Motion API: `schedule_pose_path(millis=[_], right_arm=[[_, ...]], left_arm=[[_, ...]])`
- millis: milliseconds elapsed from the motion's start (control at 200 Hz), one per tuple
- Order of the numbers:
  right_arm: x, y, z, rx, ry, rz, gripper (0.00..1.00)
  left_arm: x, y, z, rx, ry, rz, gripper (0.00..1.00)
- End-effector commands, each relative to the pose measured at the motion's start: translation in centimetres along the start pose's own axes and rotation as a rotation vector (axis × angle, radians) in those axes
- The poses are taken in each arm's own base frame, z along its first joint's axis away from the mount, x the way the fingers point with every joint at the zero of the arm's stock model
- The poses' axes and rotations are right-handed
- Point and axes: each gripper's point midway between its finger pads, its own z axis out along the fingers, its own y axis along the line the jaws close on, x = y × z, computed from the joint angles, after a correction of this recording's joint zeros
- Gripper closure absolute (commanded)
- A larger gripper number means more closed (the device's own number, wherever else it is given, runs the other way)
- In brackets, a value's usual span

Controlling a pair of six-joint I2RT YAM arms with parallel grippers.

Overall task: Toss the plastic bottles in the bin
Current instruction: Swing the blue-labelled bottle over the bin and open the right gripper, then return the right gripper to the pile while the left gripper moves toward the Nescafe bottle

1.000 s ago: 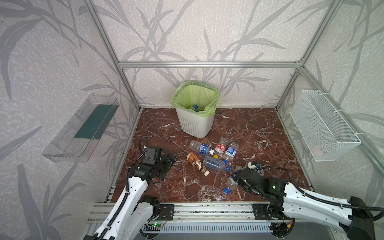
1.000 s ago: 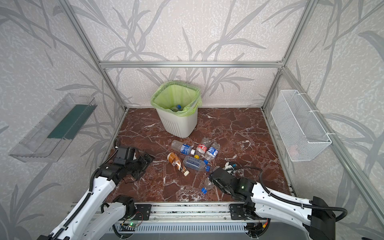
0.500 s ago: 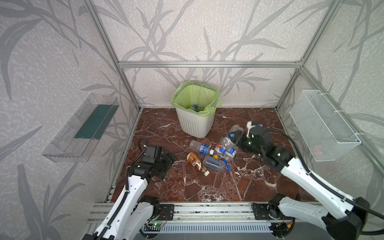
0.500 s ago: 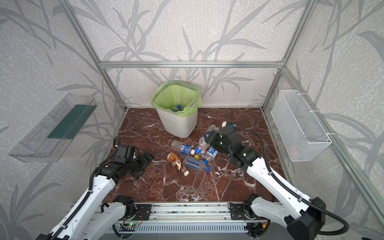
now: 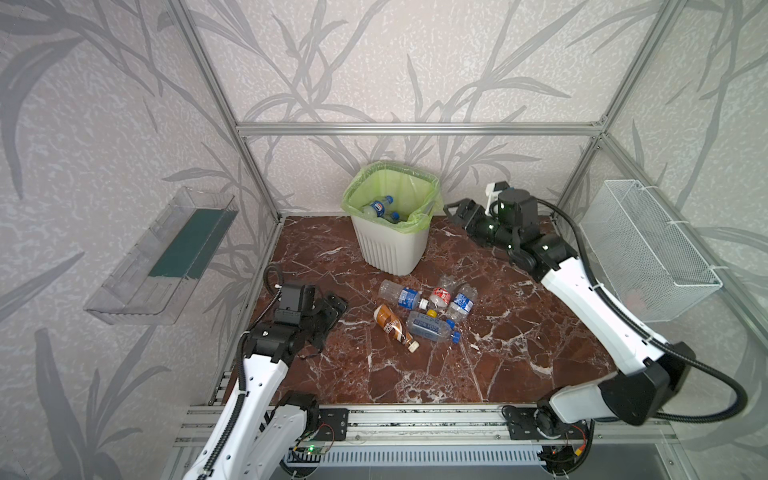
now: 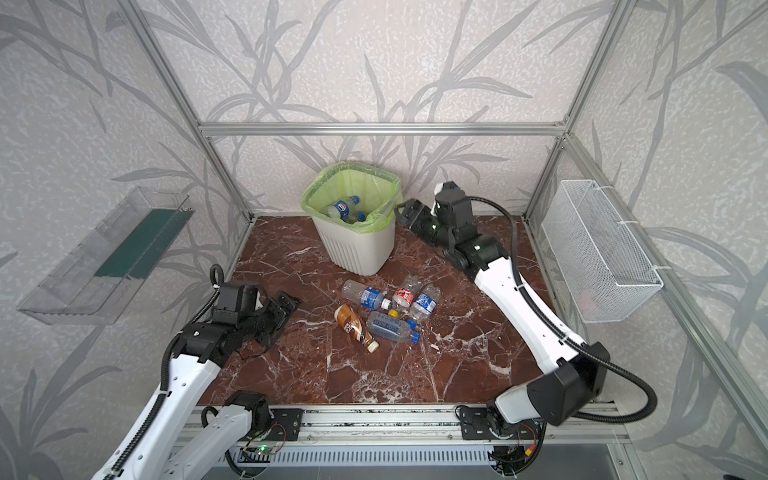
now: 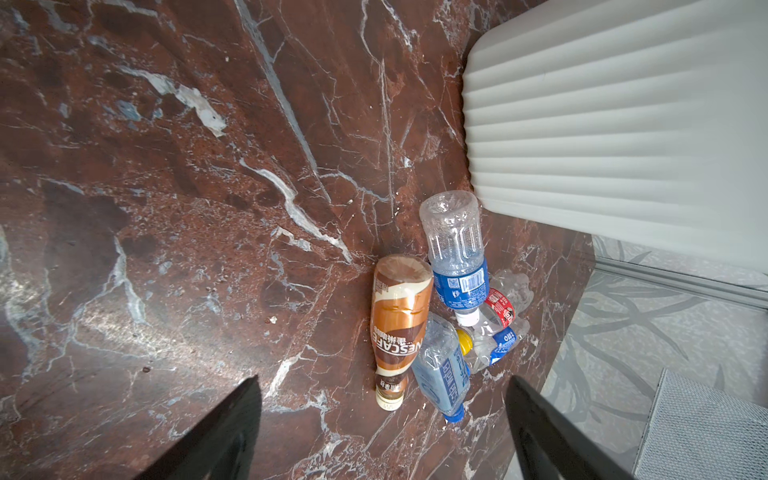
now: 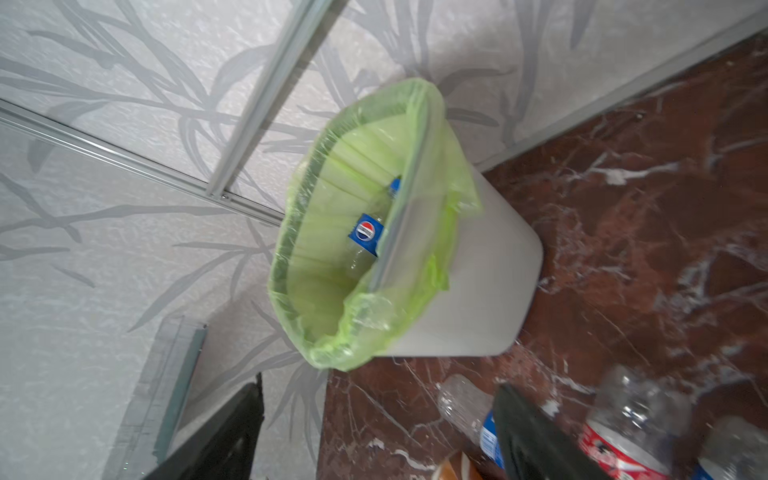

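At six o'clock from the bin (image 5: 390,249), light crushable plastic bottles (image 5: 428,328) are judged grippable mid-body; left end effector (image 5: 332,318), right end effector (image 5: 455,212) found wide.

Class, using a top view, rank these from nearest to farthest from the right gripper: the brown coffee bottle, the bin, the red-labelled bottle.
Measured from the right gripper:
1. bin: just to the gripper's left, at the back.
2. red-labelled bottle: lying near the centre, forward of the gripper.
3. brown coffee bottle: further forward and to the left.
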Motion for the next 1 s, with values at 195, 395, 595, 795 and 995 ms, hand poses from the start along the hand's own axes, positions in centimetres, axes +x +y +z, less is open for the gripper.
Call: schedule_pose_path(millis=[195, 395, 595, 795, 995], right_arm=[[7.3, -10.1, -4.4, 0.145, 0.046, 0.022, 0.17], [11.4, -15.0, -4.6, 0.225, 0.116, 0.073, 0.18], [13.2, -17.1, -4.7, 0.256, 0.148, 0.106, 0.18], [14.1, -18.2, -4.6, 0.268, 0.160, 0.124, 0.18], [15.1, -18.9, -4.1, 0.270, 0.183, 0.145, 0.19]], left_arm=[[0.6, 1.9, 1.8, -0.040, 0.034, 0.003, 0.09], [1.0, 2.3, 1.8, -0.034, 0.039, -0.003, 0.09], [1.4, 2.1, 1.7, -0.020, 0.060, -0.002, 0.09], [2.3, 2.1, 2.5, -0.004, 0.105, -0.026, 0.11], [3.1, 1.6, 3.2, 0.004, 0.104, -0.018, 0.12]])
